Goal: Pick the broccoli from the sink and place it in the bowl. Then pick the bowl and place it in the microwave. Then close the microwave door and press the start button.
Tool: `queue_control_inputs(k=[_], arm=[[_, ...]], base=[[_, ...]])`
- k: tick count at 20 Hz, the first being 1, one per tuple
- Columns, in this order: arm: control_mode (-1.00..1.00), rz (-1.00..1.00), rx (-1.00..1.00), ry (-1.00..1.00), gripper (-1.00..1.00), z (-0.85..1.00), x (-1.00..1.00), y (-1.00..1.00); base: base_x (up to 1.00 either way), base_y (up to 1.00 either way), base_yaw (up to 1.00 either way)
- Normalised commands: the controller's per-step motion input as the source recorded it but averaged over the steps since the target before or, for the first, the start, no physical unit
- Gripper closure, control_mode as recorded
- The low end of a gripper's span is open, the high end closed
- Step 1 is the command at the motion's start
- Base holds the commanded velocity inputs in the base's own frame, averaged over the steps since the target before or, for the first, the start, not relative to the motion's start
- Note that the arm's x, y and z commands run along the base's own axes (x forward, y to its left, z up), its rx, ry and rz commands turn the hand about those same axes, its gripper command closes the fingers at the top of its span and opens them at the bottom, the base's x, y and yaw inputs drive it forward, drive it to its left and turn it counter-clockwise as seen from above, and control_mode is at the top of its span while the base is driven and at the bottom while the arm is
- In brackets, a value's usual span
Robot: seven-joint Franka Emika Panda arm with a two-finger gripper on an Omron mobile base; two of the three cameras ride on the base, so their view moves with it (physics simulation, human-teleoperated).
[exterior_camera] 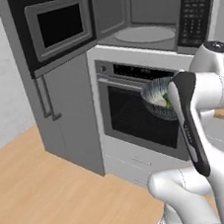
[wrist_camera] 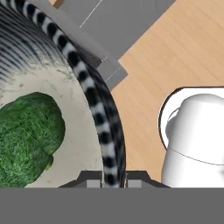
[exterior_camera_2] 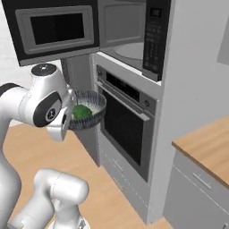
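You have the jaws (wrist_camera: pixel 114 178) pinched narrow on the bowl (exterior_camera_2: pixel 89 109) rim, broccoli (exterior_camera_2: pixel 81 111) inside, carried level before the oven (exterior_camera: pixel 134 116) below the open microwave (exterior_camera: pixel 142 16) so nothing spills.

Bowl (exterior_camera_2: pixel 91 109) with broccoli (exterior_camera_2: pixel 82 111) held up beside the oven (exterior_camera_2: pixel 127 125), below the open microwave (exterior_camera_2: pixel 129 38)

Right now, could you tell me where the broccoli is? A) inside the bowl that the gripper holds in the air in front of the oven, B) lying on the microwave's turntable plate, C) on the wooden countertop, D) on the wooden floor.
A: the green broccoli rests on the whitish inside of the bowl, whose rim the gripper clamps, raised before the oven and below the open microwave.
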Motion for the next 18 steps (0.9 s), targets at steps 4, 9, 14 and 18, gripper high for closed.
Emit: queue_control_inputs(k=[4, 9, 14, 18], arm=[[1.0, 0.0, 0.0, 0.0, 1.0, 0.0, 0.0, 0.0], [1.0, 0.0, 0.0, 0.0, 1.0, 0.0, 0.0, 0.0], [1.0, 0.0, 0.0, 0.0, 1.0, 0.0, 0.0, 0.0], [1.0, 0.0, 0.0, 0.0, 1.0, 0.0, 0.0, 0.0]], base=[[0.6, 0.47, -0.35], [0.54, 0.02, -0.07], [0.6, 0.0, 0.0], [1.0, 0.0, -0.07]])
